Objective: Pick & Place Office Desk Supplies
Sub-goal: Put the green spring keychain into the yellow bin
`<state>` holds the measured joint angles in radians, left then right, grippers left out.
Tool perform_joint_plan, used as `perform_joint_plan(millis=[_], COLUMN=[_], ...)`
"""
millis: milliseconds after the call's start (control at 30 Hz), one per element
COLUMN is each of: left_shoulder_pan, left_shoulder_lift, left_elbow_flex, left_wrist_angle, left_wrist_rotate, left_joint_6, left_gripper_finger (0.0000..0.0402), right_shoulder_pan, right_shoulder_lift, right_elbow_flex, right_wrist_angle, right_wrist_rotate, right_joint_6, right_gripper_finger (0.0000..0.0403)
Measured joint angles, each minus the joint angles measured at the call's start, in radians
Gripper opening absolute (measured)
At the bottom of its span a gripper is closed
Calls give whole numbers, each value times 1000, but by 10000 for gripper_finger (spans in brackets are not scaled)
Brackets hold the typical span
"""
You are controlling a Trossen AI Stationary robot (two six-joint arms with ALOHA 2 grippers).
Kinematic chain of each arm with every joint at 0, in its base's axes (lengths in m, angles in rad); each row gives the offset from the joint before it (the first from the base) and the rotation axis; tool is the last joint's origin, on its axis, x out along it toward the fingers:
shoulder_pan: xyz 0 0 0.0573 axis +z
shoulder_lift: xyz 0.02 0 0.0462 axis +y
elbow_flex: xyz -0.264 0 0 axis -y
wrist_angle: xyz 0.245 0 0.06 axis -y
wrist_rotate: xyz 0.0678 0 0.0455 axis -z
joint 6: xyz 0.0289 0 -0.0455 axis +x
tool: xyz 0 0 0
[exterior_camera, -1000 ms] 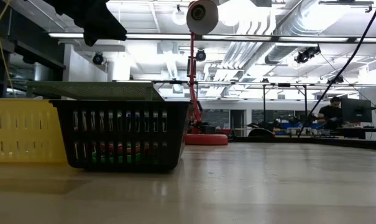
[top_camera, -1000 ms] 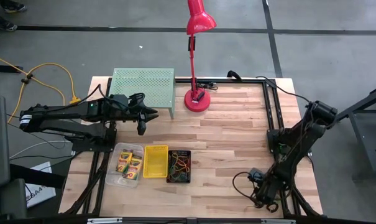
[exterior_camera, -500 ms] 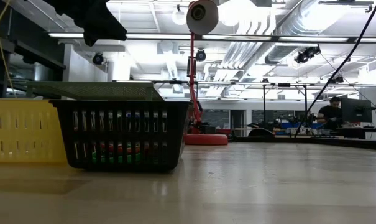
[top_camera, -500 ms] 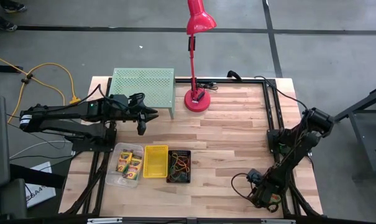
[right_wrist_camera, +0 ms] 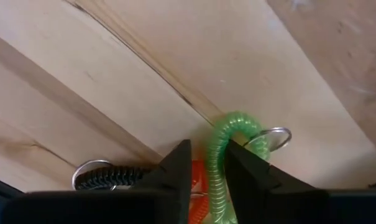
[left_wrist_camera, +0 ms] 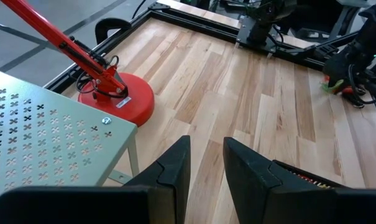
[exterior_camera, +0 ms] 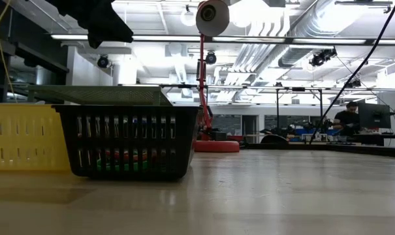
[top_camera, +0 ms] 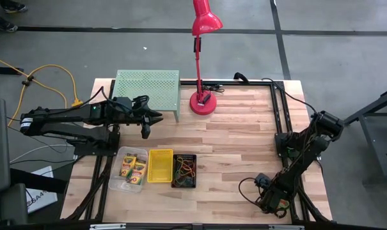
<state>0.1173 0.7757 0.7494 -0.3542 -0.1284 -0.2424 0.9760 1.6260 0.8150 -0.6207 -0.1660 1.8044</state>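
The clear bin with the yellow crayon boxes (top_camera: pixel 133 168), the yellow bin (top_camera: pixel 160 165) and the black mesh bin (top_camera: pixel 184 170) stand in a row near the table's near left edge. Red and green items show through the mesh (exterior_camera: pixel 122 160). My left gripper (top_camera: pixel 146 131) hovers above the table just in front of the rack, fingers a little apart (left_wrist_camera: pixel 206 152), holding nothing. My right gripper (top_camera: pixel 274 206) is down at the near right corner, still a little open around a green coiled loop (right_wrist_camera: pixel 220 149). An orange coil (right_wrist_camera: pixel 199 177) and a black coil (right_wrist_camera: pixel 107 178) lie beside it. My right gripper has the green coiled loop's straight run (right_wrist_camera: pixel 217 168) between its two fingers, which point down at the table from above. The loop's bend and its metal ring (right_wrist_camera: pixel 271 138) lie on the wood past the fingertips. The orange coil sits in the same gap.
A tall red desk lamp (top_camera: pixel 201 102) stands at the far middle of the table, and a light-green perforated rack (top_camera: pixel 148 89) at the far left. Bare wood stretches across the middle (top_camera: pixel 238 147). Black frame rails (top_camera: pixel 279 121) run along the right side.
My right arm has sunk a little, its elbow shifting toward the near edge, with the gripper staying low at the near right corner. It has kept still for the last half second. The left arm and the bins have not moved.
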Motion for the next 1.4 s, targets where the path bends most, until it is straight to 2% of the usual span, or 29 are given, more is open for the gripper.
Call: perform_joint_plan(millis=[300,733,1033,1200,1400], left_shoulder_pan=[0,0,0,0,0], left_shoulder_lift=[0,0,0,0,0], left_elbow_flex=[0,0,0,0,0], left_wrist_angle=[0,0,0,0,0], left_wrist_rotate=[0,0,0,0,0], left_joint_6=[0,0,0,0,0], left_gripper_finger=[90,90,90,90,90], right_shoulder_pan=[0,0,-2,-12,-9], right_shoulder_lift=[0,-8,-147,-218,-244], right_elbow_flex=[0,-1,-2,-2,-1], right_wrist_angle=[1,-19,-78,-50,-17], right_wrist_rotate=[7,36,217,357,403], right_joint_6=[-1,-31,-95,-188,-243], right_gripper_finger=[41,35,34,34,34])
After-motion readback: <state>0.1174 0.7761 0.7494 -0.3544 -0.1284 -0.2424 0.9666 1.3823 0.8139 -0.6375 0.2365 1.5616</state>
